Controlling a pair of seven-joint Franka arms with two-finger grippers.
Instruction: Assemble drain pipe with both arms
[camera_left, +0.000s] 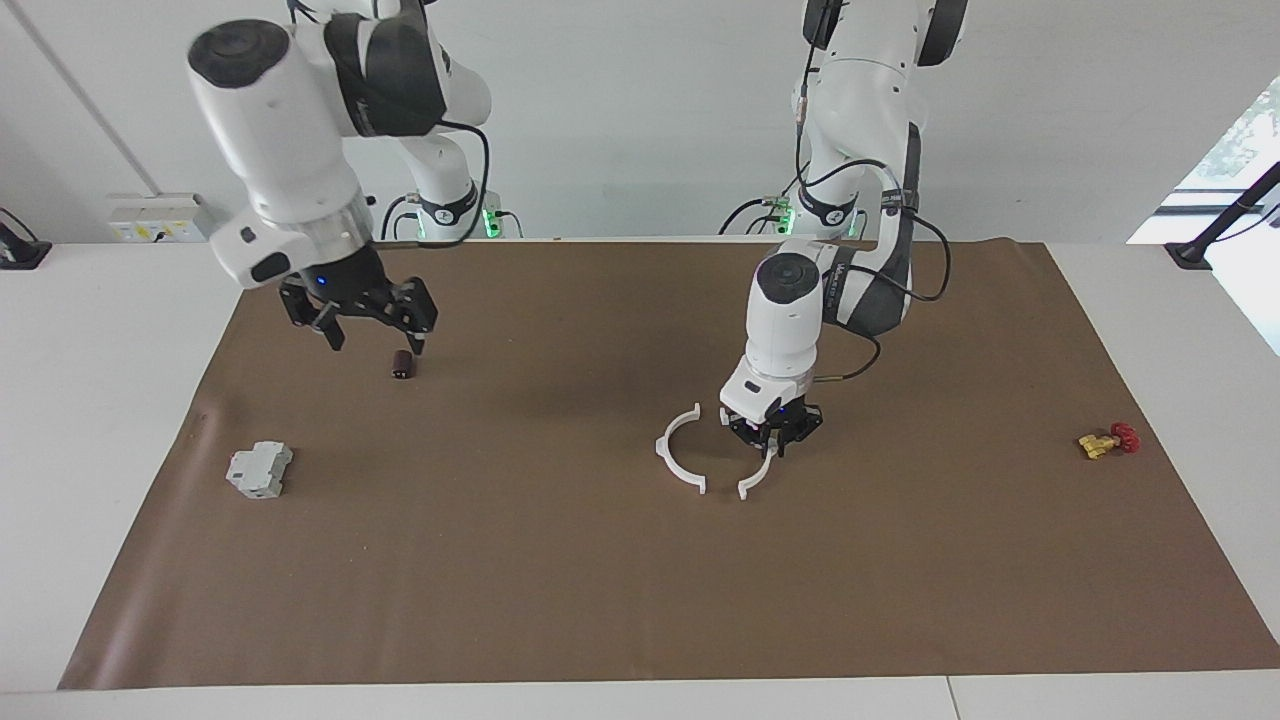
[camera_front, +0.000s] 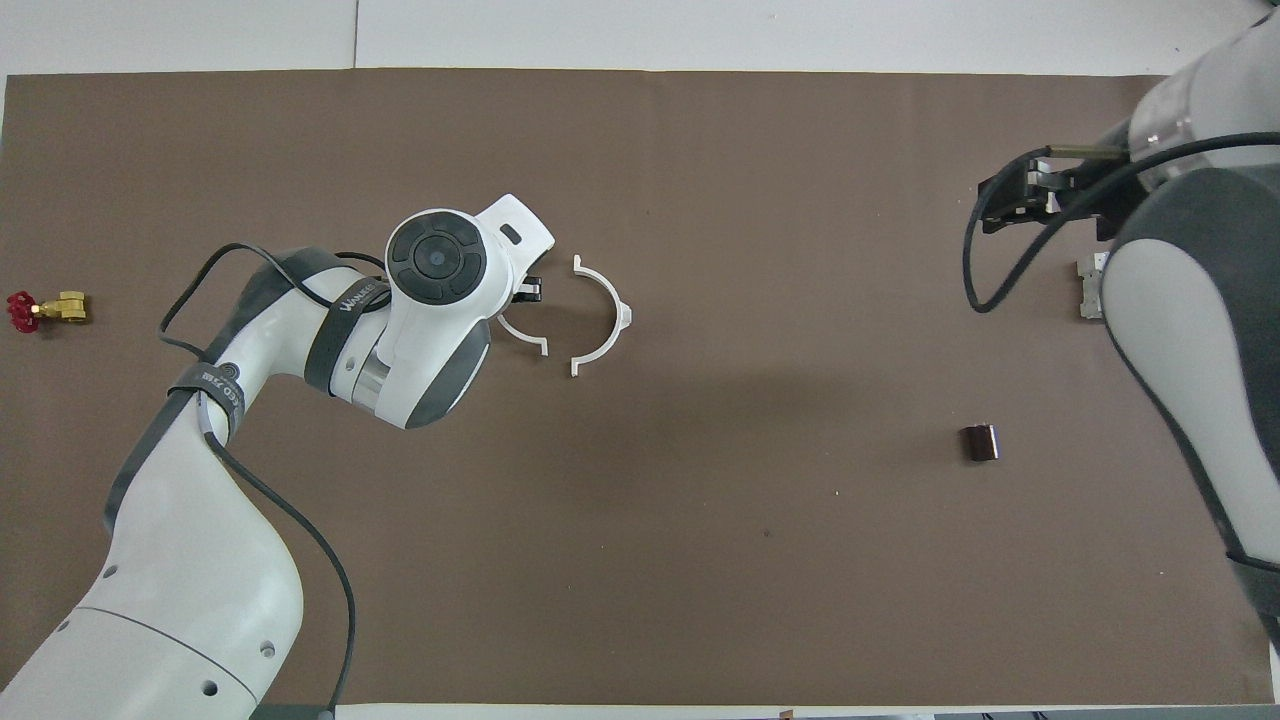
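Looking from across the desk first. Pinching the held half (camera_left: 760, 472) with the left gripper (camera_left: 772, 432), fingers squeezed tight on its curve, low over the middle of the desk. Hanging the bottom tab of that piece down at the brown mat (camera_left: 600, 600); cannot tell if touching it. Lying flat just beside it, toward the right arm's end: the loose half (camera_left: 662, 450), open side facing the held one. Leaving a small gap between the nearest tabs, so not joined into a ring yet. Hovering high with the right gripper (camera_left: 375, 340), fingers spread wide and holding nothing, up over the mat in the half away from the robots, toward the right arm's end. Sitting closer to the robots than it on the mat: a little dark can (camera_left: 402, 364). Resting near the edge at the right arm's end: a grey block (camera_left: 259, 469). Resting near the edge at the left arm's end: a valve (camera_left: 1105, 440).

Looking from above now. Poking out from under the left gripper (camera_front: 525, 292): the held half (camera_front: 525, 339), its end tab just apart from the end tab of the loose half (camera_front: 616, 314). Floating with the right gripper (camera_front: 1030, 195) near the edge at its own end, with the arm hiding part of the block (camera_front: 1088, 290). Sitting alone closer to the robots than the block: the can (camera_front: 980, 442). Sitting right by the edge at the left arm's end: the valve (camera_front: 45, 308).
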